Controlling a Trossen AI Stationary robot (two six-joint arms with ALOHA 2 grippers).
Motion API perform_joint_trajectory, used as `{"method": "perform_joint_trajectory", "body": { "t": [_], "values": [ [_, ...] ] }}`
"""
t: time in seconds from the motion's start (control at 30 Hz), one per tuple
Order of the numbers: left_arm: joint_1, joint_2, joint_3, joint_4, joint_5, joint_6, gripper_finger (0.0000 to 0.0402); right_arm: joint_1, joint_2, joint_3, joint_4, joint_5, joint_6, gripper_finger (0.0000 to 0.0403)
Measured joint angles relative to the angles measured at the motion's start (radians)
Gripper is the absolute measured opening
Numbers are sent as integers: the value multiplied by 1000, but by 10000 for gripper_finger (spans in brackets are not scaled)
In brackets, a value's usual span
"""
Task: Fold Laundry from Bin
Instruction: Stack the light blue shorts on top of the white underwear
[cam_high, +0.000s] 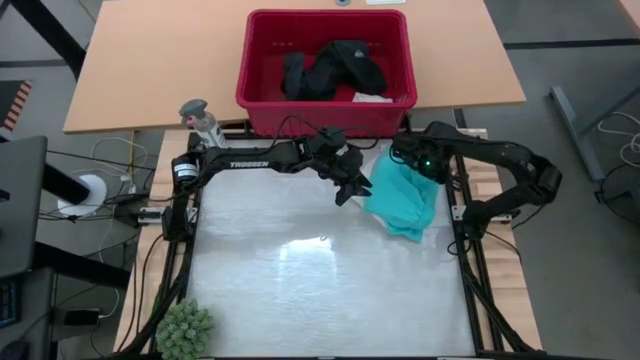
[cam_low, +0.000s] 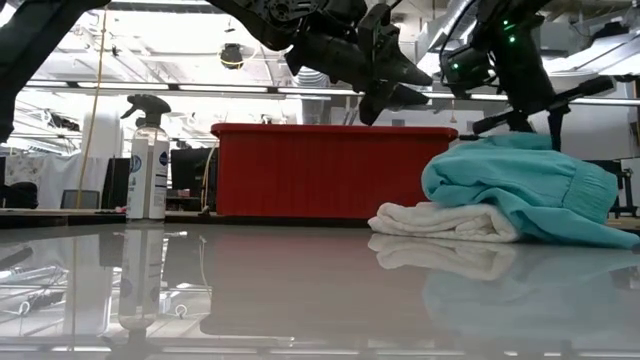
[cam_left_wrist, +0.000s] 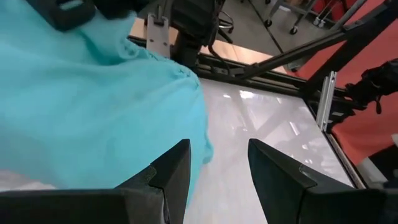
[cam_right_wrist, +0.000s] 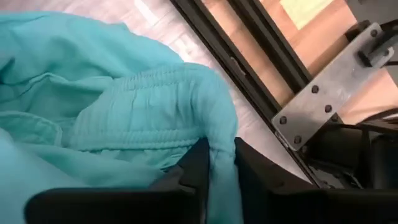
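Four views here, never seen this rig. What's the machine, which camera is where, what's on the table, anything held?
It is a two-armed table robot, each arm ending in a two-finger tool. One camera looks straight down, one sits at table height, and one rides on each wrist. On the table lies a turquoise garment over a white piece. Behind it stands the red bin with black clothing inside. A spray bottle and a green plant ball sit off the work surface. The right tool pinches a fold of the turquoise garment. The left tool hangs open beside it, holding nothing.
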Motion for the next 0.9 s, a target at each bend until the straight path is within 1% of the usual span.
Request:
{"method": "perform_joint_trajectory", "body": {
  "t": [0.2,0.43,0.6,0.7,0.77,0.83,0.9],
  "values": [
    [0,0,0,-26,57,0,149,-4,-9,0,-36,-7,44,123],
    [0,0,0,-24,57,3,149,13,-74,0,-38,70,100,136],
    [1,0,0,-27,61,0,149,9,-153,0,-33,154,128,136],
    [4,-7,0,-32,127,-16,149,44,-219,0,36,221,27,134],
    [4,-17,0,-33,181,-15,149,82,-261,0,147,249,-105,128],
    [10,-39,0,-57,207,-2,149,131,-283,0,284,268,-215,114],
    [18,-59,0,-76,206,11,149,180,-278,0,384,291,-251,90]
  ]
}}
